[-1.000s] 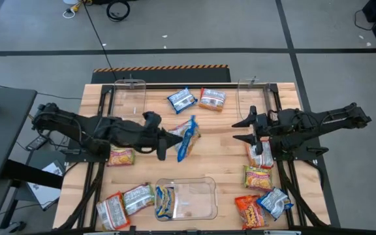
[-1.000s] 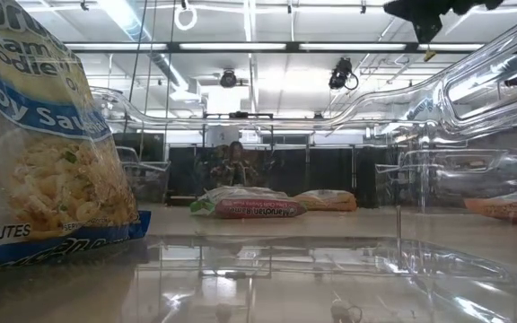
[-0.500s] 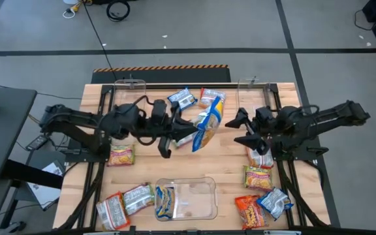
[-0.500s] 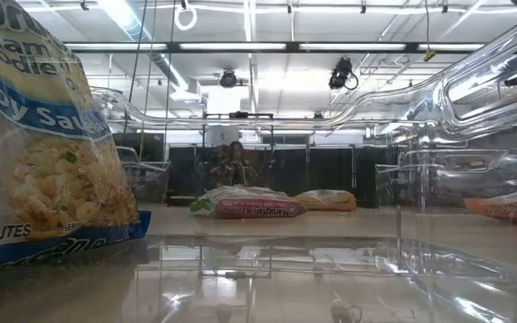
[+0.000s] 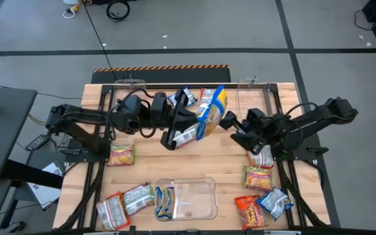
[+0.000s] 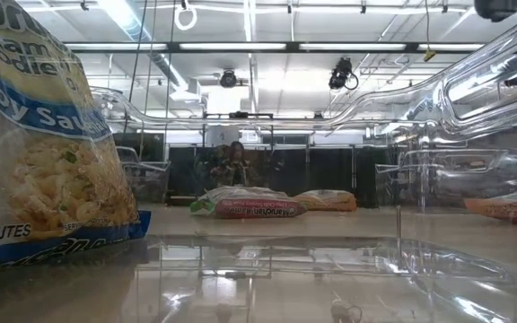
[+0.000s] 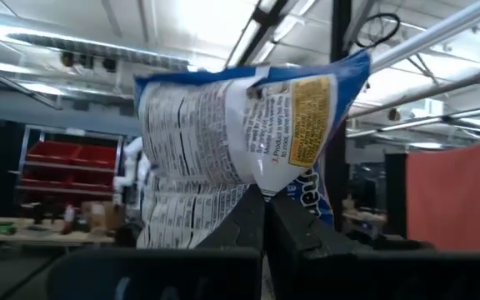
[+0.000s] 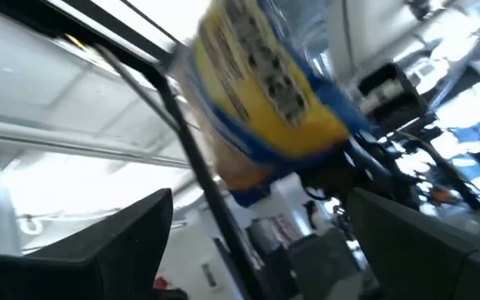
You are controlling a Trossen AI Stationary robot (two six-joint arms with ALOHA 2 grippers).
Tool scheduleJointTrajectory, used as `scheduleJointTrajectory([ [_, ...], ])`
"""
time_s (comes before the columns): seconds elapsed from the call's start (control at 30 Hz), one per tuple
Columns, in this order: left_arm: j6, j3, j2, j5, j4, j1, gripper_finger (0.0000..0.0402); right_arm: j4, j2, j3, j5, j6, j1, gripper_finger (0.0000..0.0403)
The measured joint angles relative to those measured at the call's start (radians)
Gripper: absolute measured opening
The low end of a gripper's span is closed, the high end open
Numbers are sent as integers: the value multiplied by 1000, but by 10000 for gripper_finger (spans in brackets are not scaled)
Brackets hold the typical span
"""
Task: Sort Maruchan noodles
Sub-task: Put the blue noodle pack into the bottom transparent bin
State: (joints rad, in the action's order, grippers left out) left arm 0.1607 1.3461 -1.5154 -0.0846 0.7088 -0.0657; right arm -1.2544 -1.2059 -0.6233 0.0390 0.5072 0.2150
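A blue-and-yellow Maruchan noodles packet (image 5: 211, 109) is held up over the far middle of the table, with my left gripper (image 5: 193, 124) shut on it. In the left wrist view the packet (image 7: 240, 142) stands above the fingers. My right gripper (image 5: 231, 129) is open just to the packet's right, and the packet (image 8: 265, 92) shows beyond its spread fingers without touching them. Other packets lie flat on the table, two of them (image 5: 181, 99) at the far side. My left gripper pinches the packet's back near its middle between its two fingers. The fingers come from the table's left and slant upward. The packet stands tilted at their tips, lifted clear of the table.
A clear bin (image 5: 204, 207) at the near middle holds one packet (image 6: 43, 135). Two more clear bins (image 5: 129, 98) (image 5: 253, 98) stand at the far side. Loose packets lie near left (image 5: 126, 202), left (image 5: 121, 155) and along the right (image 5: 260, 176).
My left gripper has lifted the packet off the middle of the table, carried it toward the far and right edges, and tipped upward, so the packet now stands up. My right gripper has tipped upward, moved left toward the packet and opened wider.
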Motion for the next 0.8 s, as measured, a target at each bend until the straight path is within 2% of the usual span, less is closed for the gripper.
scheduleJointTrajectory([
  [0.23, 37, -1, -30, -29, 0, 20, 6, -6, -143, -177, -16, -5, -4, 365],
  [0.4, 42, 1, -24, -76, 43, 17, 6, -3, -186, -271, -89, -6, -15, 364],
  [0.53, 38, 1, -24, -89, 73, 10, 6, -30, -182, -292, -85, -66, -15, 361],
  [0.67, 39, 0, -25, -96, 159, 10, 6, -71, -179, -292, -35, -106, -18, 354],
  [0.8, 38, 0, -25, -74, 128, 9, 6, -109, -183, -292, -32, -164, -21, 344],
])
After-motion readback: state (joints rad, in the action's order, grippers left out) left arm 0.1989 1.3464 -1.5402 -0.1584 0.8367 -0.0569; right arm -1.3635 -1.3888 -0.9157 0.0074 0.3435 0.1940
